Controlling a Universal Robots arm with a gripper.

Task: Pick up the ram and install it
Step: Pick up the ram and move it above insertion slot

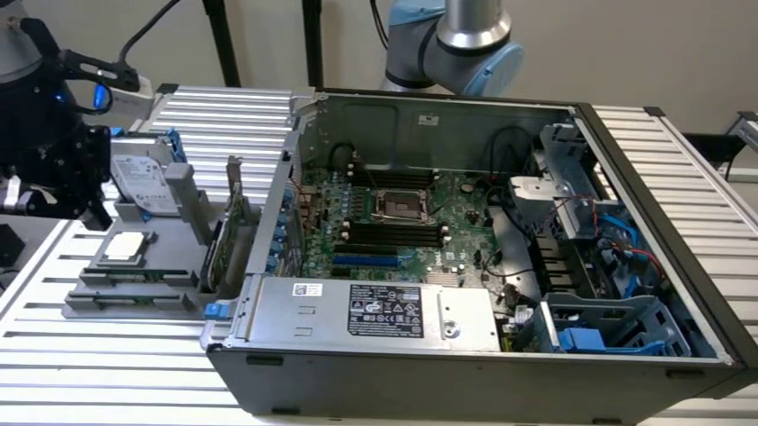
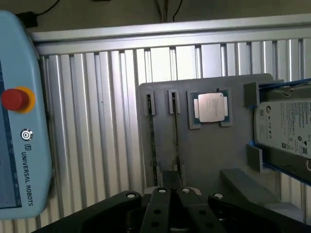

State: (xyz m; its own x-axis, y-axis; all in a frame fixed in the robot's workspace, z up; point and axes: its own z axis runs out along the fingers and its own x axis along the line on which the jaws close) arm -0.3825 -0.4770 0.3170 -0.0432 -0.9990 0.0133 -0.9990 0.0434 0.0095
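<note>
The claw (image 2: 171, 179) is observed clenched, fingertips drawn together, nothing grasped, held above a grey tray (image 2: 209, 155). Two ram sticks (image 2: 151, 138) are seated on edge in neighbouring slots of that tray. The stick nearer the processor chip (image 2: 211, 107) lies closest to the claw. A hard drive (image 2: 284, 127) is cradled at the tray's end. The computer case (image 1: 355, 364) is laid open, its motherboard (image 1: 403, 222) exposed.

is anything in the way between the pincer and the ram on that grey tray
Nothing visible. In the wrist view the pincer is close to the end of one ram stick, with just bare tray around it. The processor chip and hard drive lie off to the side.
</note>
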